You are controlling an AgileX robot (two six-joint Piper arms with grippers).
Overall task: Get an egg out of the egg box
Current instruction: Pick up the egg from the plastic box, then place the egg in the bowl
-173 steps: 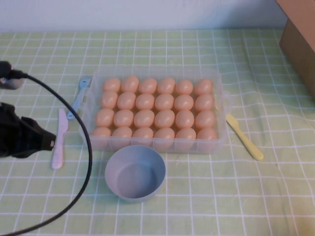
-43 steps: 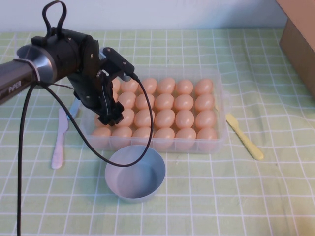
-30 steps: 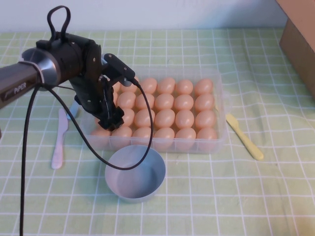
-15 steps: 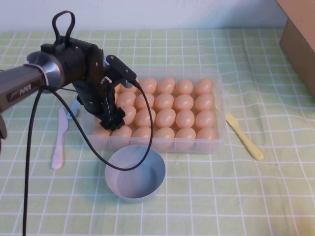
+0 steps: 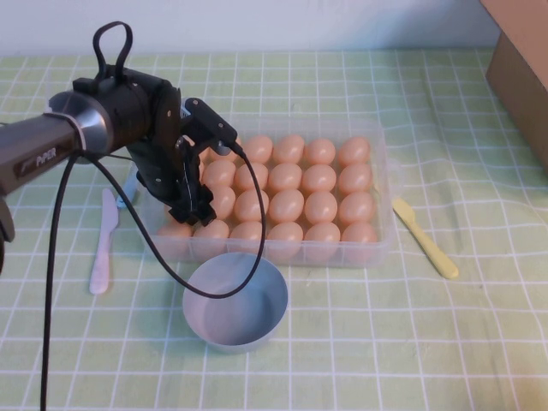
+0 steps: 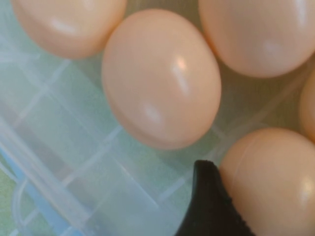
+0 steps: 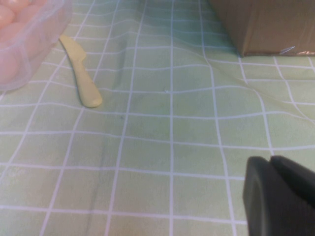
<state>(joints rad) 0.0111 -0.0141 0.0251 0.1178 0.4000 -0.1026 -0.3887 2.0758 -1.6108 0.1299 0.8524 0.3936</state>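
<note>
The clear egg box (image 5: 383, 248) stands at mid table, filled with peach-orange eggs. My left gripper (image 5: 193, 209) is down inside its left end, over the eggs nearest the left wall. In the left wrist view one black finger (image 6: 209, 201) rests against the side of an egg (image 6: 273, 182), with the box's clear wall (image 6: 59, 162) beside it. The other finger is out of frame, and the gripper is open around that egg. My right gripper (image 7: 271, 163) is shut and empty, low over the cloth off to the right, outside the high view.
A grey-blue bowl (image 5: 190, 295) stands just in front of the box. A pink knife (image 5: 103, 244) and a blue fork (image 5: 133, 184) lie left of the box. A yellow knife (image 5: 425, 238) lies on its right. A cardboard box (image 5: 522, 68) stands at the far right.
My left arm came in from the left and lowered its gripper into the box's left end. Over the last second it sank slightly further among the eggs.
</note>
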